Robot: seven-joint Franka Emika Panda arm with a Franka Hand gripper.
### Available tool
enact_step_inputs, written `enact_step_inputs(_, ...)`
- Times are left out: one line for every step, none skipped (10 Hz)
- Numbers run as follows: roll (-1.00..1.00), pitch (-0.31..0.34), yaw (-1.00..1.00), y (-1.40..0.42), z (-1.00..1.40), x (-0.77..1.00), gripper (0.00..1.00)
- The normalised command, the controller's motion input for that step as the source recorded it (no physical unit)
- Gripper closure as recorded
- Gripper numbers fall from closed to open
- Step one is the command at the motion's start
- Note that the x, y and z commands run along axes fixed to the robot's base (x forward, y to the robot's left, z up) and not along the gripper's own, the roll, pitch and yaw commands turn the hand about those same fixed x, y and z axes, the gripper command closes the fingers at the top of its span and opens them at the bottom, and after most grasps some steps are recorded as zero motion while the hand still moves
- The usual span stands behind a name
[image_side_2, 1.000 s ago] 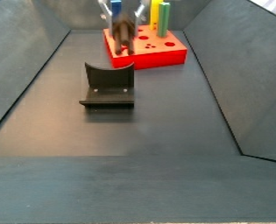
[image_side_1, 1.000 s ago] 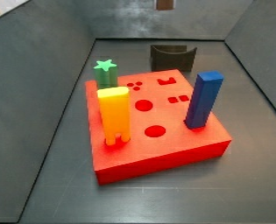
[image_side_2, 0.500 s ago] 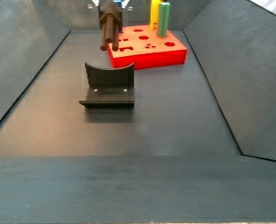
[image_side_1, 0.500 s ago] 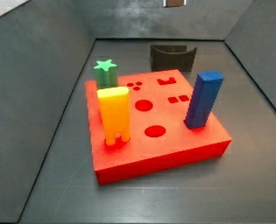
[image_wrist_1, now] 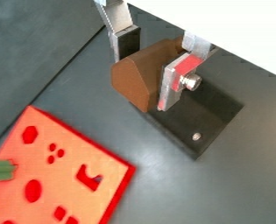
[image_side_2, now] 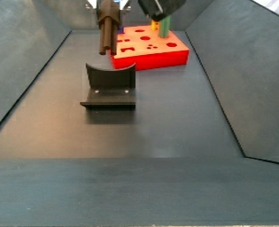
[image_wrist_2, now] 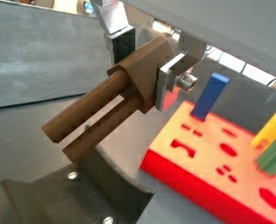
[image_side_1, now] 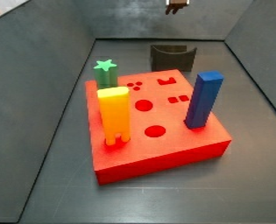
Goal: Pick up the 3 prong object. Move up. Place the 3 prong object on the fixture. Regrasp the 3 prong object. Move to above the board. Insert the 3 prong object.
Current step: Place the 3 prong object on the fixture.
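Brown 3 prong object [image_wrist_2: 105, 114] clamped between claw [image_wrist_2: 146, 66] fingers, above fixture [image_side_2: 108, 87].

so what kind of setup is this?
Likely a lab test cell for robot peg insertion: a dark walled enclosure, a red board with shaped cut-outs and coloured blocks, a fixture, and the gripper above it holding the 3 prong object.

- My claw [image_wrist_2: 145, 63] hangs high in the air, fingers [image_wrist_1: 180, 77] pointing down.
- Its jaws are clamped on the 3 prong object [image_wrist_2: 102, 112], silver plates pressing both sides.
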Motion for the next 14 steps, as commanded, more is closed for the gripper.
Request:
enact_step_inputs(-0.58, 0.027, -0.13, 0.05, -0.02, 0.08, 1.0)
enact_step_inputs(-0.36, 0.025, -0.11, 0.05, -0.02, 0.09, 1.0)
enact_step_inputs(-0.25, 0.018, -0.09, 0.03, -0.01, 0.08, 1.0)
enact_step_inputs(-1.0, 0.213, -0.03, 0.13, -1.0, 0.13, 1.0)
enact_step_inputs(-1.0, 0.214, -0.04, 0.14, -1.0, 0.13, 1.0)
enact_step_inputs(-1.0, 0.256, -0.1, 0.14, -1.0, 0.15, 1.0)
enact_step_inputs(-0.91, 0.247, -0.13, 0.14, -1.0, 0.16, 1.0)
enact_step_inputs(-0.7, 0.197, -0.18, 0.14, -1.0, 0.17, 1.0)
enact_step_inputs(-0.54, 0.155, -0.2, 0.14, -1.0, 0.17, 1.0)
enact_step_inputs(-0.33, 0.104, -0.22, 0.15, -1.0, 0.18, 1.0)
enact_step_inputs(-0.26, 0.08, -0.22, 0.14, -1.0, 0.19, 1.0)
enact_step_inputs(-0.19, 0.016, -0.2, 0.12, -0.79, 0.16, 1.0)
enact_step_inputs(-0.18, -0.005, -0.19, 0.1, -0.65, 0.14, 1.0)
enact_step_inputs(-0.14, -0.035, -0.16, 0.11, -0.43, 0.11, 1.0)
